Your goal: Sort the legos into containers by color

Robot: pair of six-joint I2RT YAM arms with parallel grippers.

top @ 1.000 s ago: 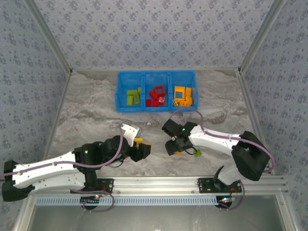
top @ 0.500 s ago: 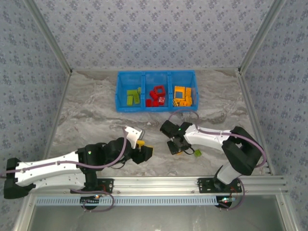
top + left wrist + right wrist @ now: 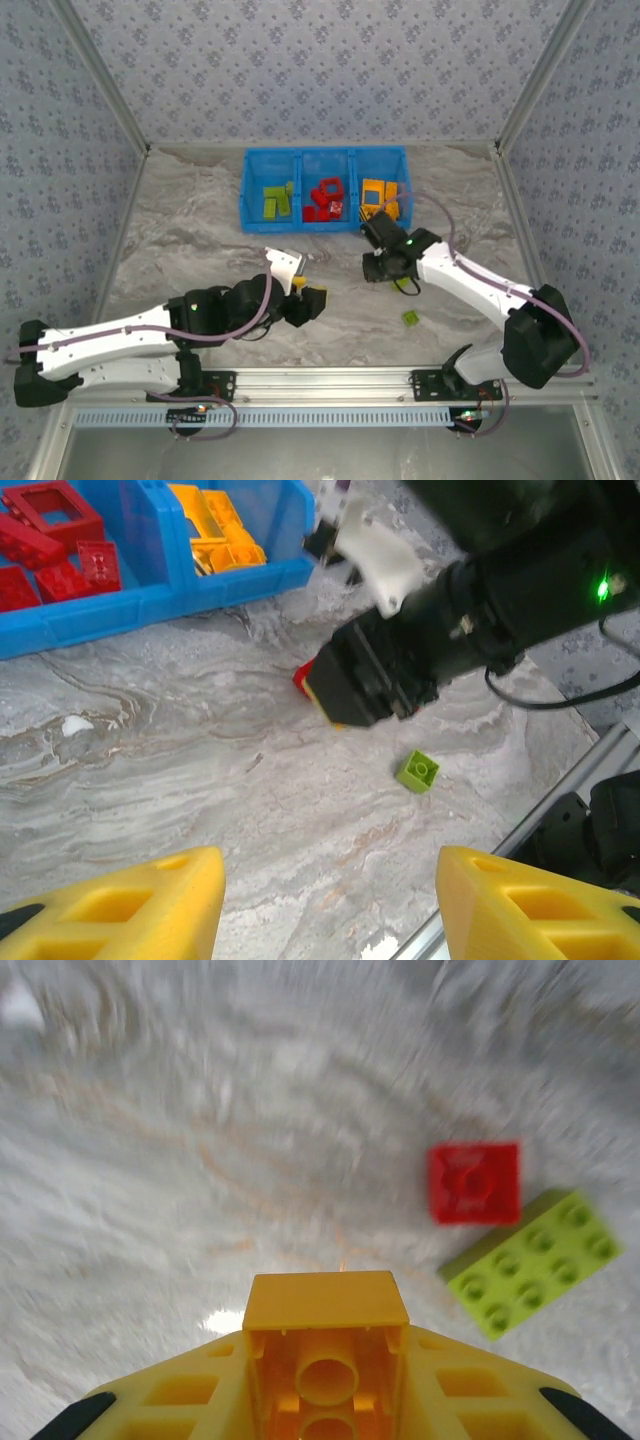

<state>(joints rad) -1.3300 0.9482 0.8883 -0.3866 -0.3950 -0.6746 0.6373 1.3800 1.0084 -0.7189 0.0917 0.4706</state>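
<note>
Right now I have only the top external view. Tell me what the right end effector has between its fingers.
Observer: The right wrist view shows an orange-yellow brick clamped in the right end effector, with its hollow underside facing the camera.
Operator: Report what lies on the table ahead of it.
Observer: A red square brick and a lime green two-by-four brick lie close together. Blur hides whether they touch.
Operator: Check the left end effector.
Observer: In the left wrist view its fingers stand apart with nothing between them.
</note>
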